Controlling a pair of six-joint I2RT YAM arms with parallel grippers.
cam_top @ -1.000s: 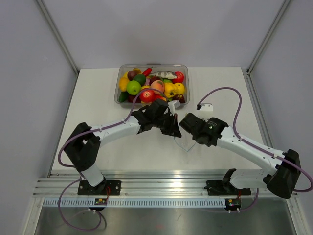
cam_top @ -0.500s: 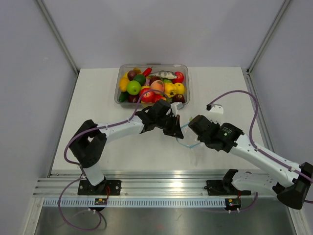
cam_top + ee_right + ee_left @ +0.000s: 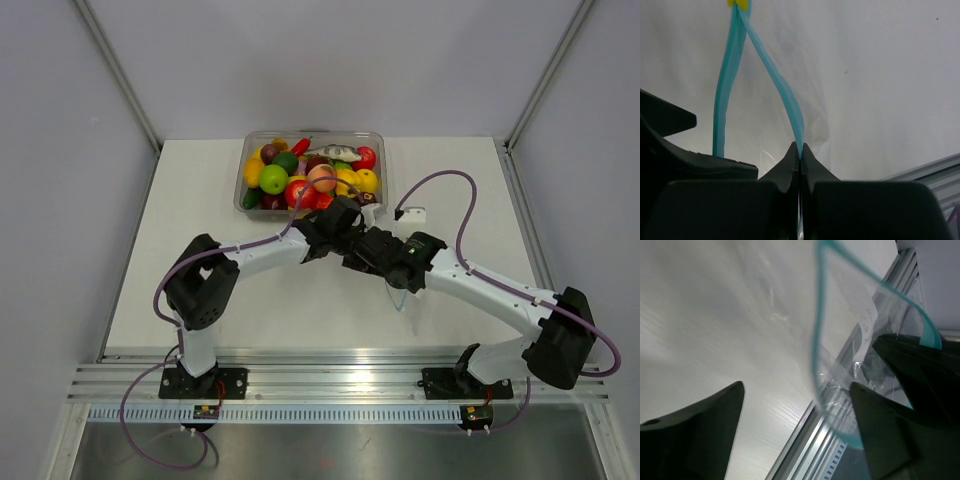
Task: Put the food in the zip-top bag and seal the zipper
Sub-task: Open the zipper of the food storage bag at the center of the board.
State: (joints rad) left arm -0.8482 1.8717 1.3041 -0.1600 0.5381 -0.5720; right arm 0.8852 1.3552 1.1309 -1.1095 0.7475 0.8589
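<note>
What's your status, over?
Right gripper shut on zipper, zip-top bag mouth open. Left gripper open alongside. Food in tub, none bagged. No obstruction seen.

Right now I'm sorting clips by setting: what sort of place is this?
Probably a robotics lab test cell, not a kitchen: a white table boxed in by plain grey panels, a left arm and right arm bolted to a metal rail, and a clear tub of toy fruit.
</note>
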